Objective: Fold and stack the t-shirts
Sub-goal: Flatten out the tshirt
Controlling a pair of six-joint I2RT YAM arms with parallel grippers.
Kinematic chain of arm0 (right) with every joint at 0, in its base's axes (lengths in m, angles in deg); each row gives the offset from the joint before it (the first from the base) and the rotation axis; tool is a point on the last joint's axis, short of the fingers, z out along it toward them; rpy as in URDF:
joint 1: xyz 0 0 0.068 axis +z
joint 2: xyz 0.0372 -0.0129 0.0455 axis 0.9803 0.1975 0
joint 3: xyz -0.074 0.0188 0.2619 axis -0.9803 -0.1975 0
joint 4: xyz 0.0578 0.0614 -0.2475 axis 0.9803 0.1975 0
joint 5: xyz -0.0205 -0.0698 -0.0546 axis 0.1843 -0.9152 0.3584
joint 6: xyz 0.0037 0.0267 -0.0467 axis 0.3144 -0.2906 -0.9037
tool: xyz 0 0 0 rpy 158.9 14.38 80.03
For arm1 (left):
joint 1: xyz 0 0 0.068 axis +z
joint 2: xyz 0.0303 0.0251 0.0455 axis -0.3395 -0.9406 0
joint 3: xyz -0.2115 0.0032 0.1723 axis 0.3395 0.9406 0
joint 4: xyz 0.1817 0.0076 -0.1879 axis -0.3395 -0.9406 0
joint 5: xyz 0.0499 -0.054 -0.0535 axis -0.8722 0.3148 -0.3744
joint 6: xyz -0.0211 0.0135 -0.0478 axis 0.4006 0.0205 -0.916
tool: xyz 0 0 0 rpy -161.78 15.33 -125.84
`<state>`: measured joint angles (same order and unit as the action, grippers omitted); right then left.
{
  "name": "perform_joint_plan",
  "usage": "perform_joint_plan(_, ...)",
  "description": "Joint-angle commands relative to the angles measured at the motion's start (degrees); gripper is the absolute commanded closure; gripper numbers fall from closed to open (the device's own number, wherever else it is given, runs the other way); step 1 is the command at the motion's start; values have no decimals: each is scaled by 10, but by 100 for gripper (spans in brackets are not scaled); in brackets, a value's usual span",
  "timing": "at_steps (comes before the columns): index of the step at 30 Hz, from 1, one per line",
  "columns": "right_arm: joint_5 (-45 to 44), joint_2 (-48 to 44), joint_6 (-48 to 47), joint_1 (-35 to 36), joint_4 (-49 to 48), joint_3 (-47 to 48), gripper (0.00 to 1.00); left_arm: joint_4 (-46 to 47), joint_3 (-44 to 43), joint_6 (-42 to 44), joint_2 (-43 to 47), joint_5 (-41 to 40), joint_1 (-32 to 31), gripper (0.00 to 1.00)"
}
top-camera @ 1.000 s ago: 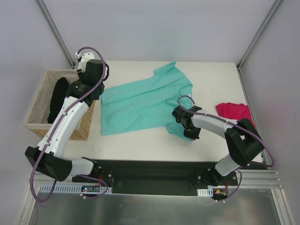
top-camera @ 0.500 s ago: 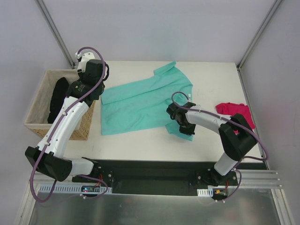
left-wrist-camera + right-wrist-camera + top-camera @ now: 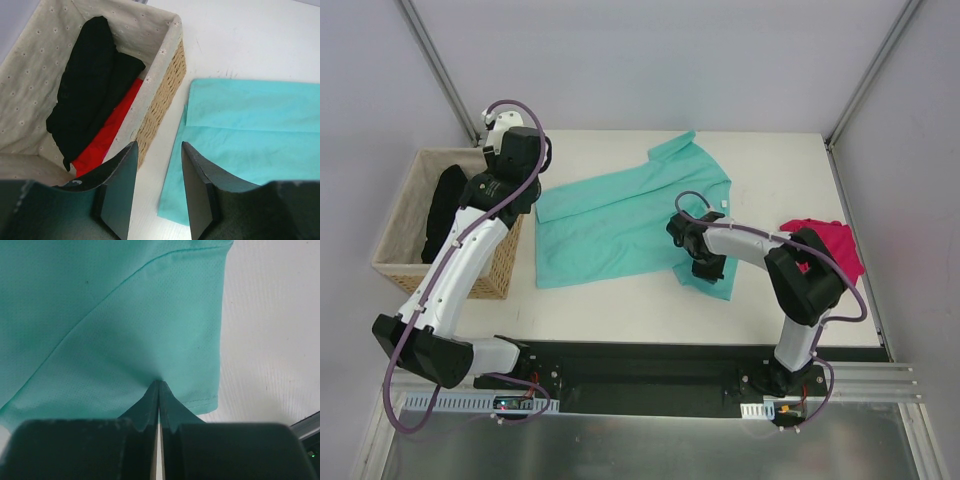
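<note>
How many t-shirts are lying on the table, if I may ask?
2: the teal t-shirt spread across the table, the pink t-shirt bunched at its right edge, partly hidden.

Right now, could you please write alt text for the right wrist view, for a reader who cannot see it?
The right gripper is shut, its tips resting on the teal t-shirt, whose cloth lies nearly flat under them. The shirt's hemmed edge runs down the right, with white table beyond it.

The teal-mint t-shirt [image 3: 615, 225] lies spread nearly flat across the centre of the top view, lightly wrinkled, one sleeve reaching toward the upper right; the magenta-pink t-shirt [image 3: 832, 240] sits crumpled at centre right, apart from it.
</note>
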<state>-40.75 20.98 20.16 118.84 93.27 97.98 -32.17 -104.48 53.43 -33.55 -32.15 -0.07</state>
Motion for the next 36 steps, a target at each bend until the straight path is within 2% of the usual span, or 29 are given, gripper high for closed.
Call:
perform_joint_plan(1, 23, -9, 24, -3, -3, -17, 99, 3, -8, 20, 22, -22, -5, 60)
perform_joint_plan(19, 54, -53, 119, 60, 20, -86, 99, 4, 16, 10, 34, -11, -5, 60)
perform_joint_plan(30, 28, -53, 144, 90, 65, -62, 99, 4, 26, 6, 41, -10, -5, 60)
perform_joint_plan(33, -2, -63, 130, 92, 94, -21, 99, 3, 23, 8, 40, -10, -5, 59)
perform_joint_plan(35, -40, -66, 116, 94, 127, 9, 88, 4, 21, 7, 35, -8, -5, 59)
perform_joint_plan(36, -54, -68, 106, 98, 141, 47, 75, 4, 17, 7, 32, -6, -5, 59)
